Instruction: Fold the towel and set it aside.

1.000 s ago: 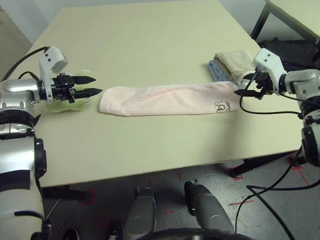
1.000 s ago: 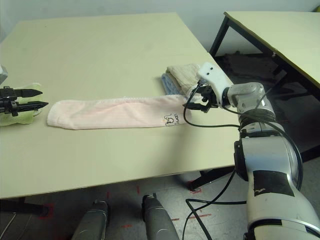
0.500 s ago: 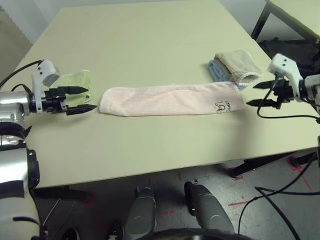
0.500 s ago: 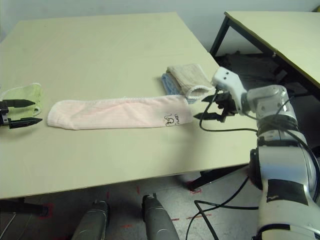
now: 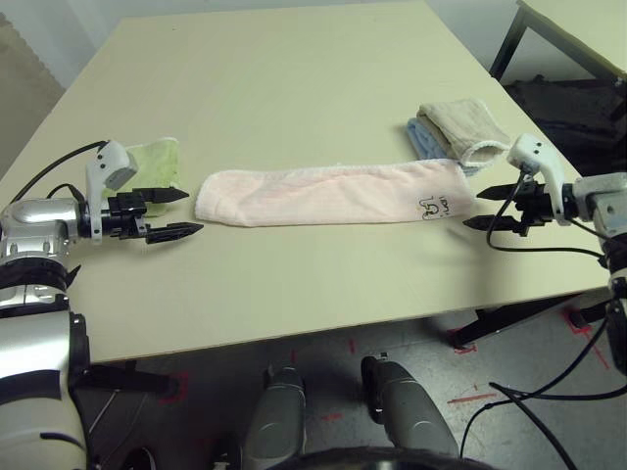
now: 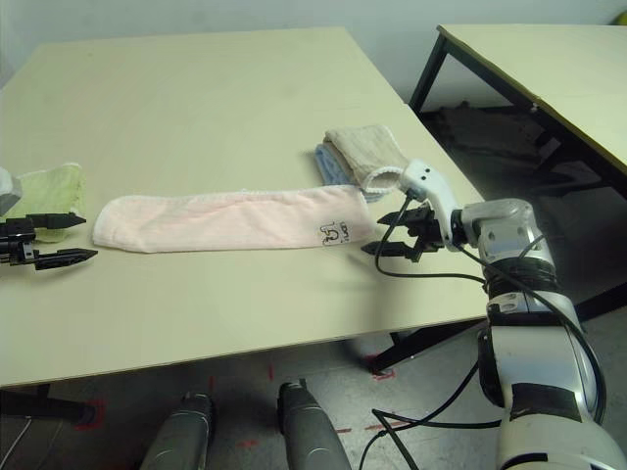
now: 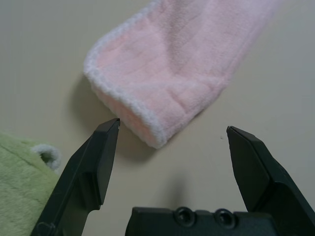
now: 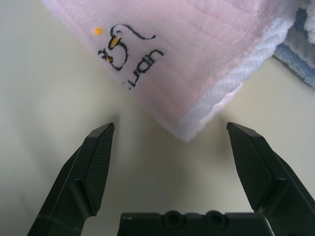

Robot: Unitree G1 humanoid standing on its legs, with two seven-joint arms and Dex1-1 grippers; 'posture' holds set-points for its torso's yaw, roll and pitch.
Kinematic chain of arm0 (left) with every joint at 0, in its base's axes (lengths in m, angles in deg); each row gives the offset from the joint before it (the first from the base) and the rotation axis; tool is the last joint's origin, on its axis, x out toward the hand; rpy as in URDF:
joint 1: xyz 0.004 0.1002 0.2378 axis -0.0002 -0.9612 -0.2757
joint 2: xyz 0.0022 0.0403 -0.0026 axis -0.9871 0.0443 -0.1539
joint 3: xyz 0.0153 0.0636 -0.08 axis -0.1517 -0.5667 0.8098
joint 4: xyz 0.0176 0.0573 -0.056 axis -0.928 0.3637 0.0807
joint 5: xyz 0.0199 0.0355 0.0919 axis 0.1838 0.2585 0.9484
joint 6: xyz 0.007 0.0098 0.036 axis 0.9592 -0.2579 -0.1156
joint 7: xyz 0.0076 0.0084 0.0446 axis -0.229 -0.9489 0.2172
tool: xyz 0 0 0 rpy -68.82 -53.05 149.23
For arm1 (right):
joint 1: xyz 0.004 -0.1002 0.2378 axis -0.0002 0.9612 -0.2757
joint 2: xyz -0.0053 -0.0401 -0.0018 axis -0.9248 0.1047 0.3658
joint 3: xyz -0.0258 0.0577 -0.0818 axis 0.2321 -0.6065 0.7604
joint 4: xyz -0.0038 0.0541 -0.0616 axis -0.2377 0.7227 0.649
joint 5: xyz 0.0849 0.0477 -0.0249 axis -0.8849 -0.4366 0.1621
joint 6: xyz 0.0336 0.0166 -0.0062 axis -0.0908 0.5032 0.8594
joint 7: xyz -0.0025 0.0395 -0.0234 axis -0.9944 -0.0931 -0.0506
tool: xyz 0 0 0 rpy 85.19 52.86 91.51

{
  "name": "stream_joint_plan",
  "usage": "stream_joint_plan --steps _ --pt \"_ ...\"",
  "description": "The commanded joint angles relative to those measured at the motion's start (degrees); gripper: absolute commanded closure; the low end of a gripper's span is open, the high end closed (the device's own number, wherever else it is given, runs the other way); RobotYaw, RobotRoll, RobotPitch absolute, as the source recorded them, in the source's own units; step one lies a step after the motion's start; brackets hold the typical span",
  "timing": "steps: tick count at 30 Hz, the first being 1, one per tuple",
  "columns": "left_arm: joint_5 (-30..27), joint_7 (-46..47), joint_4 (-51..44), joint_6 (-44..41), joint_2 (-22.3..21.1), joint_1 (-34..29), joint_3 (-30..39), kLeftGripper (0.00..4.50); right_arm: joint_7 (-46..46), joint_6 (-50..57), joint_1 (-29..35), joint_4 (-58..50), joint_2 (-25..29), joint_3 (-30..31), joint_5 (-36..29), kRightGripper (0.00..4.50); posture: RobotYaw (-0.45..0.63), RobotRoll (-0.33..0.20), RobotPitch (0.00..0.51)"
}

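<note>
Pale table [image 5: 294, 88] is filling most of the room in view, with a second table [image 6: 549, 69] standing off to the robot's right over grey floor.

The towel [image 5: 333, 193] is lying flat across the middle of the table as one long, narrow pink band, running left to right, white edging showing at both ends. Its logo [image 8: 120, 51] is sitting near the right end.

Left gripper [image 5: 176, 213] is hovering just off the towel's left end, jaws spread wide, gripping nothing. Right gripper [image 5: 490, 206] is pointing at the towel's right end, likewise spread wide and empty; whether either is touching the tabletop is hard to judge.

Green cloth [image 5: 152, 162] is lying behind the left gripper. Beige cloth [image 5: 460, 122] is resting on a blue cloth [image 5: 423, 137], which is apparently meeting the towel's right end.
</note>
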Motion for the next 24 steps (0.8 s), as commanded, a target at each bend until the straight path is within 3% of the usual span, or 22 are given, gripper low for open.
stream_joint_plan --steps 1,8,12,15,22,24 --pt "0.8 0.7 0.7 0.7 0.3 -1.4 -0.3 0.06 2.1 0.3 1.3 -0.9 -0.9 -1.0 -0.9 0.00 0.02 0.000 0.187" --pt "0.4 1.2 0.7 0.1 1.8 -1.9 -0.1 0.06 4.8 -0.5 1.9 -1.2 -1.1 0.1 0.5 0.00 0.02 0.000 0.185" --pt "0.9 1.0 0.6 0.2 2.5 -2.1 -0.7 0.98 4.0 -0.2 1.9 -1.0 -0.8 0.5 0.7 0.15 0.02 0.000 0.187" --pt "0.9 0.9 0.6 -0.1 2.8 -1.9 -0.7 2.01 3.7 -0.1 1.8 -0.7 -0.5 0.4 0.6 0.83 0.02 0.000 0.187" --pt "1.0 0.5 0.6 -0.1 2.7 -1.8 -0.7 4.37 2.7 0.1 2.0 -1.5 -0.6 -0.5 -0.8 3.29 0.01 0.000 0.181" --pt "0.9 0.3 0.6 -0.2 2.5 -1.8 -0.6 4.50 2.5 -0.1 2.0 -1.5 -0.5 -0.6 -1.1 4.05 0.01 0.000 0.181"
